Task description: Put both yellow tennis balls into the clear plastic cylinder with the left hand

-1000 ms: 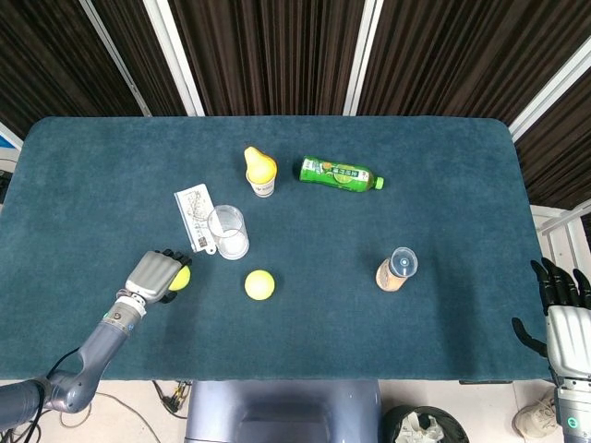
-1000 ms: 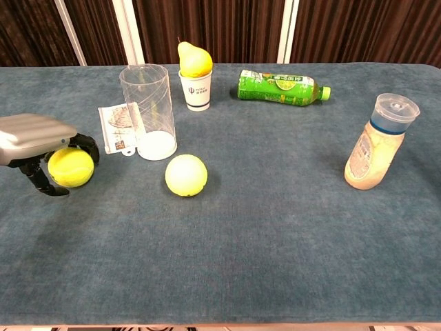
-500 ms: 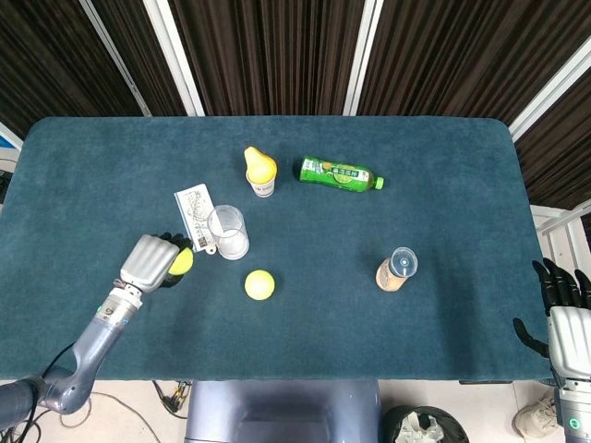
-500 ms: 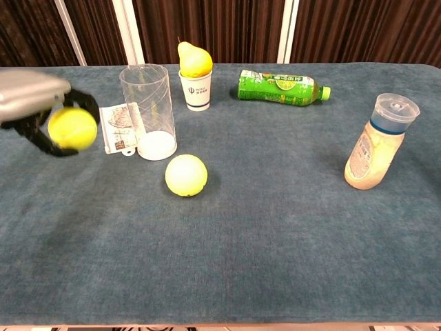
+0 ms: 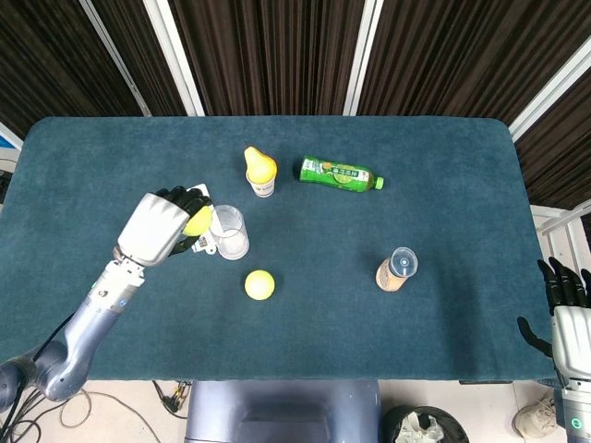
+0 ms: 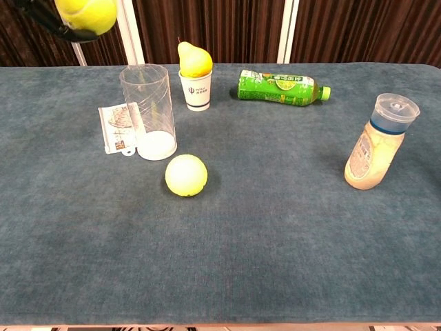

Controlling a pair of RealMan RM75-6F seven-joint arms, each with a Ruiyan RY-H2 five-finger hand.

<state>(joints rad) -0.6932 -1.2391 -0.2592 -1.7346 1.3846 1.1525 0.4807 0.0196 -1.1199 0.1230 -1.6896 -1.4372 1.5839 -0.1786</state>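
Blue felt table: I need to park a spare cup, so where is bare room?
Bare: the blue felt table between green plastic bottle and capped beige bottle, and its near edge below the loose yellow tennis ball. Crowded: around the clear plastic cylinder, beside the left hand.

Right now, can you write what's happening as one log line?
left hand: holds tennis ball raised beside cylinder | second ball: on table | right hand: idle at table edge

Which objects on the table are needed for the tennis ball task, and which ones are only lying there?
Needed:
- held tennis ball, in the left hand
- second tennis ball, on the cloth
- clear cylinder, upright

Only lying there:
- pear in a white cup
- green bottle, on its side
- beige bottle, upright
- printed card
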